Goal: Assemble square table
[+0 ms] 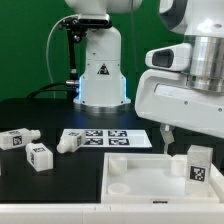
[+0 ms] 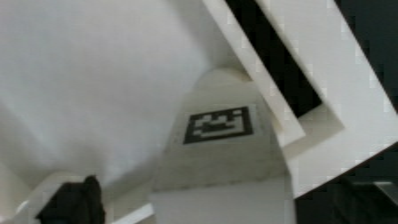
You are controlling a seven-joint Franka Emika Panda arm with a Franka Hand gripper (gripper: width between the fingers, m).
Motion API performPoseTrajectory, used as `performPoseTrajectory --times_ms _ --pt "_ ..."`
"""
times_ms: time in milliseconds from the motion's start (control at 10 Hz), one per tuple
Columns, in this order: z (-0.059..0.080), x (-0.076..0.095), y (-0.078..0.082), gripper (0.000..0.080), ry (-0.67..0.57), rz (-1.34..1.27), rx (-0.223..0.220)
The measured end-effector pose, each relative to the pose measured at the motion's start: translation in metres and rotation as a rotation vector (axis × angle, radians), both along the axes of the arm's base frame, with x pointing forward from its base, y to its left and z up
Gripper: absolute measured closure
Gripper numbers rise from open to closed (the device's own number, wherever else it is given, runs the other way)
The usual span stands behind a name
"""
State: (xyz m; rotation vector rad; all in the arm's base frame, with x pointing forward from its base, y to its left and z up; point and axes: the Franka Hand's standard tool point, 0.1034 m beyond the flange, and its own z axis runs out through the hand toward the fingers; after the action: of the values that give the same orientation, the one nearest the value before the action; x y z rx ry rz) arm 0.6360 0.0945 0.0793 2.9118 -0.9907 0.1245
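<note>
The square panel point(image 1: 150, 176) lies rim-up on the dark surface point(image 1: 40, 115), at the near edge on the exterior view's right. An upright leg point(image 1: 200, 166) stands at the panel's near corner on that side, its tag facing the camera. The end effector point(image 1: 190, 140) hangs just over this leg. Its one visible finger point(image 1: 165, 136) is clear of the leg's side, so the fingers look spread and clamped on nothing, though the second finger is hidden. In the wrist view the upright leg point(image 2: 217, 123) shows its tag close up, with a dark finger point(image 2: 71, 200) off to one side and apart from it. Behind the panel lies the marker board point(image 1: 105, 138). Towards the exterior view's left lie the outermost leg point(image 1: 15, 138), the middle leg point(image 1: 38, 155) and the inner leg point(image 1: 68, 143), the last just beside the marker board.
</note>
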Motion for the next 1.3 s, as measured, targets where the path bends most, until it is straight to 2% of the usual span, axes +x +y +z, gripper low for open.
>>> performPoseTrajectory --times_ms 200,300,400,1300 --pt "0.039 0.011 -0.014 0.0151 -0.027 0.015 0.028" --pt "0.044 0.011 -0.019 0.0151 -0.017 0.006 0.029" --pt "0.041 0.010 -0.018 0.0151 -0.017 0.010 0.027" --pt "0.041 0.010 -0.018 0.0151 -0.016 0.011 0.026"
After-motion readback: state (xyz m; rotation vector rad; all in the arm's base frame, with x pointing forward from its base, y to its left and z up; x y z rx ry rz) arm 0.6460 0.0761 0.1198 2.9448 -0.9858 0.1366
